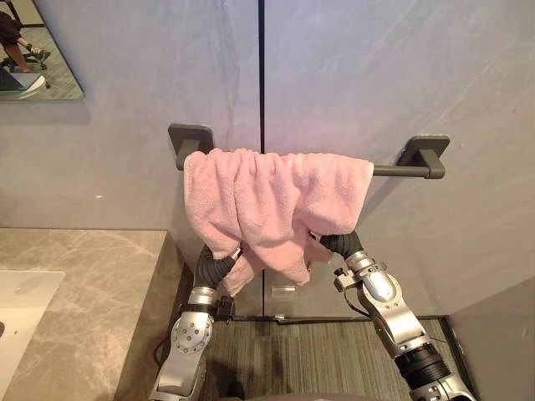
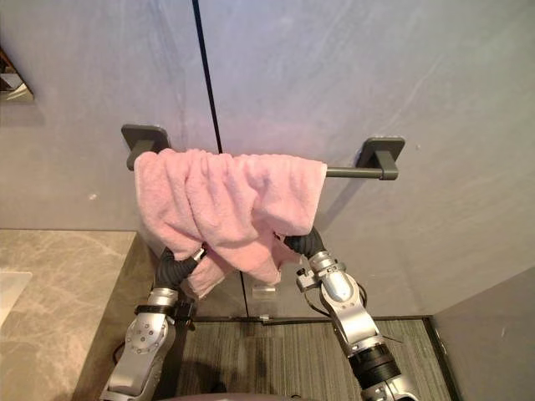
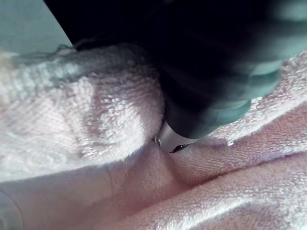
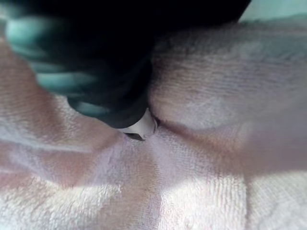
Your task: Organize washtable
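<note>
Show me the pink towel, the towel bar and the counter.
pink towel (image 1: 267, 196), left eye view, middle of the cloth.
towel bar (image 1: 393, 170), left eye view, bare rod.
counter (image 1: 109, 288), left eye view, bare top.

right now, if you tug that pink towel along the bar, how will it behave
Probably floppy: the pink towel hangs in bunched, soft folds over the bar. Likely light, given its fluffy pile. It may slide off, since it is only draped there.
</note>
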You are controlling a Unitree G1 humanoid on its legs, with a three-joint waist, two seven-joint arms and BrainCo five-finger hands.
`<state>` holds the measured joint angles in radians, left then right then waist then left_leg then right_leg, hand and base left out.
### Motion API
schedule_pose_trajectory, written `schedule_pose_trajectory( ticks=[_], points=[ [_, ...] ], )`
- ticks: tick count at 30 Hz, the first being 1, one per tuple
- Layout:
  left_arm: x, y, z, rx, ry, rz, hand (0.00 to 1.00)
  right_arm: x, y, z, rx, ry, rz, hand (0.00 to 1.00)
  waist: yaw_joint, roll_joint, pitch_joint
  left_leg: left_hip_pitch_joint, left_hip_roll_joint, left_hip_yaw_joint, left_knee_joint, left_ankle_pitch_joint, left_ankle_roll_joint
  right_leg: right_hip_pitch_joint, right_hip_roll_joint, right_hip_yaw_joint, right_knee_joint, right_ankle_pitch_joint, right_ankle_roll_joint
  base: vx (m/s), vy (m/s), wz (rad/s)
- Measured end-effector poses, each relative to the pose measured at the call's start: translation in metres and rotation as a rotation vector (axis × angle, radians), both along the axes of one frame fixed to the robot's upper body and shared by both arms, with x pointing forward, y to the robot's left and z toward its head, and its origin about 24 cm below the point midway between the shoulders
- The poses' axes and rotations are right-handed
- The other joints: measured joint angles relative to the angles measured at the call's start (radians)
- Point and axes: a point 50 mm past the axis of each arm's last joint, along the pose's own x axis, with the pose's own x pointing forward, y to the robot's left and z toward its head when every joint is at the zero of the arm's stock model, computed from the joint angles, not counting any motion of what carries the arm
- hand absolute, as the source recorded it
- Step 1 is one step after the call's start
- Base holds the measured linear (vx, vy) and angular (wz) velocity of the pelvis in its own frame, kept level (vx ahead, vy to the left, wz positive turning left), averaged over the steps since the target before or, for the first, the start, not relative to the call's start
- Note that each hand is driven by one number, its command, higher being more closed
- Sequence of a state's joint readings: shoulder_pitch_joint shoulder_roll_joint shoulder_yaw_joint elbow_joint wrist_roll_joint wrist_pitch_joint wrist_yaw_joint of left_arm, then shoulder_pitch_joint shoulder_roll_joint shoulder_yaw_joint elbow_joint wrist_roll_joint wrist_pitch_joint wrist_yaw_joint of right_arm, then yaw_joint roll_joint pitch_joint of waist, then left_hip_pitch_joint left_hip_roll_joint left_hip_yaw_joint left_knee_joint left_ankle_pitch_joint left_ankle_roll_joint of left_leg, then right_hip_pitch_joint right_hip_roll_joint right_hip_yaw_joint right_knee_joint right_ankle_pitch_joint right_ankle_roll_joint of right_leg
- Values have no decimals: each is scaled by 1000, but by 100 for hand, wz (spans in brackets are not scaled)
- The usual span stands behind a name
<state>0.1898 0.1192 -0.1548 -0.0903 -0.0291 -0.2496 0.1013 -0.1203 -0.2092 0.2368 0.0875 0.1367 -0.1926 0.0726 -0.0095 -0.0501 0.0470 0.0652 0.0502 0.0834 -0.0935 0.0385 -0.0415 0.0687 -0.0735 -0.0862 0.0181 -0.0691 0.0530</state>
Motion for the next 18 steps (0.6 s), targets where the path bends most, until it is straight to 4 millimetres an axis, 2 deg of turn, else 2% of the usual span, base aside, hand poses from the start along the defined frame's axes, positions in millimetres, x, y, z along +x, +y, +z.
schedule_pose_trajectory(
  ticks=[9, 12, 18],
  points=[
    [8, -9, 8, -28, -37, -41, 100, 3, -14, 3, 25, -8, -61, 100, -16, 3, 2, 0, 0, 3, 0, -2, 0, -2, 0, 3, -2, 0, 0, 0, 0, 0],
    [9, -10, 9, -31, -41, -43, 100, 4, -18, 3, 28, -7, -78, 100, -28, 10, 6, 0, -1, 3, 0, -4, 1, -1, 0, 4, -2, 0, 1, 0, 0, 0],
    [11, -11, 8, -34, -36, -64, 100, 5, -25, -3, 53, 25, -107, 100, -32, 28, 16, 2, 1, 7, 0, -8, -1, -2, 1, 11, -2, -2, 4, -6, -3, -2]
  ],
)
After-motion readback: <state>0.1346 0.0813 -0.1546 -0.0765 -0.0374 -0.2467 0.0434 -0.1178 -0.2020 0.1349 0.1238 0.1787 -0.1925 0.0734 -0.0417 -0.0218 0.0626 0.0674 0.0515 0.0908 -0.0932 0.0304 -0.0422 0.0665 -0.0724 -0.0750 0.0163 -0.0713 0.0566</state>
